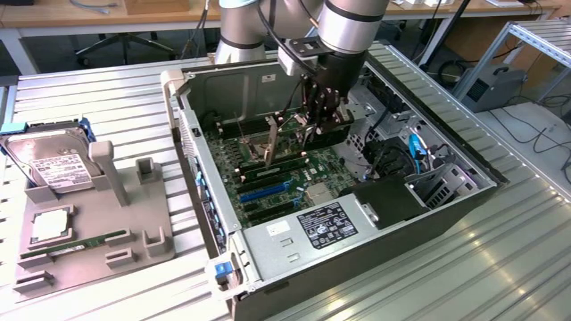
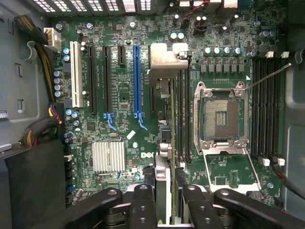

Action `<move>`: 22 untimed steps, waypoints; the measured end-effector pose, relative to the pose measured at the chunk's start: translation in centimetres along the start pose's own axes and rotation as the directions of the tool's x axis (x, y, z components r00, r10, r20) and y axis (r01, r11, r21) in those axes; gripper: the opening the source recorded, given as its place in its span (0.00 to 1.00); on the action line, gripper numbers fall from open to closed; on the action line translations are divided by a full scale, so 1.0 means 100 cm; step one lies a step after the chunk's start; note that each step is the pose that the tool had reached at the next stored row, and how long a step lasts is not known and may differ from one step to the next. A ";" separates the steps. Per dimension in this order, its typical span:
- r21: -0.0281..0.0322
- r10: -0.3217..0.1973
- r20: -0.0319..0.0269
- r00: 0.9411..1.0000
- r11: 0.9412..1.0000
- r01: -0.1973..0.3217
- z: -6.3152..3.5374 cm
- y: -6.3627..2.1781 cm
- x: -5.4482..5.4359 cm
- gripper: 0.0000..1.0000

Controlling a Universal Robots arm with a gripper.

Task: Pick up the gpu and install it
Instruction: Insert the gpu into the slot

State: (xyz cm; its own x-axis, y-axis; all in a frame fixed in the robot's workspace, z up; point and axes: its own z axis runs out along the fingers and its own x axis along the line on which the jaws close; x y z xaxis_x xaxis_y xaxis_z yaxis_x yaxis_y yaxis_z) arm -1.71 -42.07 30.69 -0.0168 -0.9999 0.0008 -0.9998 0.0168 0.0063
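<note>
A ribbed metal tabletop (image 1: 107, 100) carries an open computer case (image 1: 446, 200) and a grey parts tray (image 1: 98, 221) with a hard drive (image 1: 53, 164); desks and cables fill the room behind. The end effector (image 1: 314, 130) is closed on the gpu (image 2: 167, 143), held edge-on over the motherboard (image 2: 119, 95). Its lower edge is hard to make out.

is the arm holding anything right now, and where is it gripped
Yes. The end effector holds the gpu edge-on between its fingers, gripped along the card's upper edge, above the motherboard inside the open computer case.
</note>
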 end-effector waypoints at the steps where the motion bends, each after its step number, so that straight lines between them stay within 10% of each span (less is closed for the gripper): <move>1: 0.000 0.000 0.000 1.000 1.000 0.000 0.0000 0.0000 0.000 0.27; 22: 0.000 0.000 0.000 1.000 1.000 0.000 0.0001 0.0001 0.008 0.27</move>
State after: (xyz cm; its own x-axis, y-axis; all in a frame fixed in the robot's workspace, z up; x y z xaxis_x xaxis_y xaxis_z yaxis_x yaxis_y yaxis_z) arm -1.73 -42.83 30.68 -0.0169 -0.9999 0.0008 -0.9998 0.0169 0.0063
